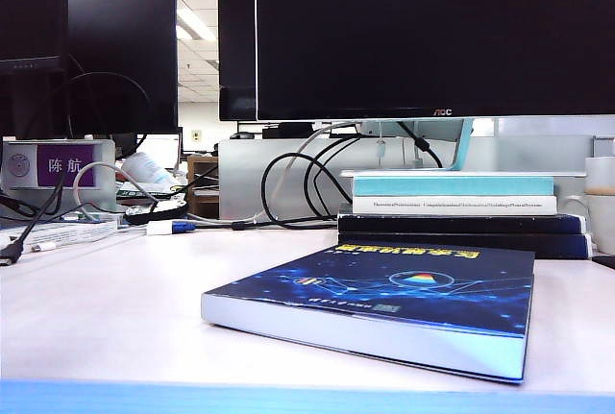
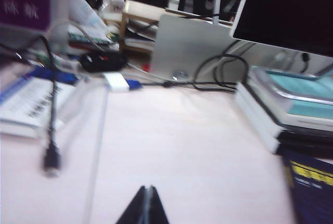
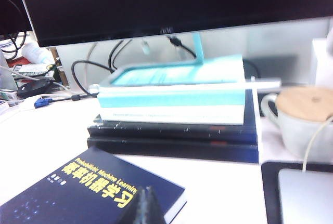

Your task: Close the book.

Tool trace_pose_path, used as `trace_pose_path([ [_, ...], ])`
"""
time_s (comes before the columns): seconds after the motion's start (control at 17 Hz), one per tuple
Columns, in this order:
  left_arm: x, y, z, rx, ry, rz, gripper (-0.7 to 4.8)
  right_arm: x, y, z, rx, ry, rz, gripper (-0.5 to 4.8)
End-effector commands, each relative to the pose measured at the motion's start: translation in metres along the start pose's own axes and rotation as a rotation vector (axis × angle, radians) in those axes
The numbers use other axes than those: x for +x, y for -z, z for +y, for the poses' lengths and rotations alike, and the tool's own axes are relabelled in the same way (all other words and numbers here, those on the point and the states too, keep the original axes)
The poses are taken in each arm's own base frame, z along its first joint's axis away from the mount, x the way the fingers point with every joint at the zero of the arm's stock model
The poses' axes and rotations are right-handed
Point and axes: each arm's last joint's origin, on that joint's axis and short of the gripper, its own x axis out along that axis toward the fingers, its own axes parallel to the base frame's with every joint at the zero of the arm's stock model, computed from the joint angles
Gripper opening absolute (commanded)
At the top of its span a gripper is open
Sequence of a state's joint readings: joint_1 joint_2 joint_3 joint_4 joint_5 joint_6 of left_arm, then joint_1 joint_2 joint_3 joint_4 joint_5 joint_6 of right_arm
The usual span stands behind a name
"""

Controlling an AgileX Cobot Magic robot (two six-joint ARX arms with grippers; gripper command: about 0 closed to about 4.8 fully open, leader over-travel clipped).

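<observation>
The book (image 1: 384,304) lies flat on the white table with its dark blue cover up, yellow title and triangle emblem showing; it looks closed. The right wrist view shows it too, book (image 3: 78,193), with my right gripper (image 3: 144,192) shut, empty, hovering over its corner near the title. My left gripper (image 2: 148,190) is shut on nothing above bare table, the book's corner (image 2: 312,187) off to its side. Neither gripper shows in the exterior view.
A stack of teal, white and navy books (image 1: 461,210) sits behind the book under a black monitor (image 1: 432,35). A lidded mug (image 3: 304,122) and a laptop corner (image 3: 304,195) lie at right. Cables (image 1: 298,193), a loose plug (image 2: 52,159) and papers (image 1: 58,231) crowd the left.
</observation>
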State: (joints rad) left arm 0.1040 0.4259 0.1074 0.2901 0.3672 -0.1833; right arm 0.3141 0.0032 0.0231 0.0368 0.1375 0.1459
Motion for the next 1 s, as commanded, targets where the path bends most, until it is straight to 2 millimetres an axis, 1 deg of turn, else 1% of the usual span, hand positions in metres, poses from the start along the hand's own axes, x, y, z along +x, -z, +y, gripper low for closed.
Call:
trace_pose_path([
  [0.06,-0.004,0.005,-0.002,-0.057,0.016,0.065,-0.05,-0.001,-0.008,0.0,0.033,0.017,-0.064,-0.01],
  [0.18,-0.012,0.006,-0.005,-0.057,0.003,0.062,-0.05,-0.001,-0.01,0.0,0.049,0.016,-0.085,-0.01],
  [0.24,-0.024,0.001,-0.01,-0.027,0.017,-0.007,-0.05,-0.001,-0.009,0.0,0.054,0.016,-0.081,-0.01],
  [0.29,-0.029,0.0,-0.012,-0.01,0.02,-0.033,-0.05,-0.001,-0.009,0.0,0.052,0.017,-0.076,-0.01],
  [0.35,-0.036,0.001,-0.014,0.045,-0.017,-0.045,-0.05,-0.001,-0.006,0.0,0.048,0.024,-0.053,-0.01],
  [0.41,-0.034,0.009,-0.011,0.04,-0.042,0.031,-0.05,0.0,-0.003,-0.001,0.039,0.029,-0.03,-0.01],
  [0.47,-0.034,0.013,-0.009,0.029,-0.091,0.06,-0.05,0.0,-0.002,-0.002,0.034,0.042,-0.015,-0.01],
  [0.59,-0.034,0.013,-0.007,0.037,-0.16,0.042,-0.05,0.001,0.005,-0.007,0.024,0.113,0.006,-0.01],
  [0.71,-0.035,0.012,-0.006,0.045,-0.215,0.03,-0.05,0.001,0.006,-0.011,0.018,0.167,0.017,-0.01],
  [0.77,-0.034,0.016,-0.005,0.051,-0.224,0.043,-0.04,0.001,0.008,-0.014,0.016,0.195,0.03,-0.01],
  [0.88,-0.032,0.03,-0.001,0.041,-0.238,0.101,-0.04,0.0,0.015,-0.019,0.007,0.248,0.105,-0.01],
  [1.0,-0.032,0.033,0.0,0.035,-0.242,0.124,-0.04,-0.001,0.015,-0.019,0.007,0.238,0.11,0.0],
])
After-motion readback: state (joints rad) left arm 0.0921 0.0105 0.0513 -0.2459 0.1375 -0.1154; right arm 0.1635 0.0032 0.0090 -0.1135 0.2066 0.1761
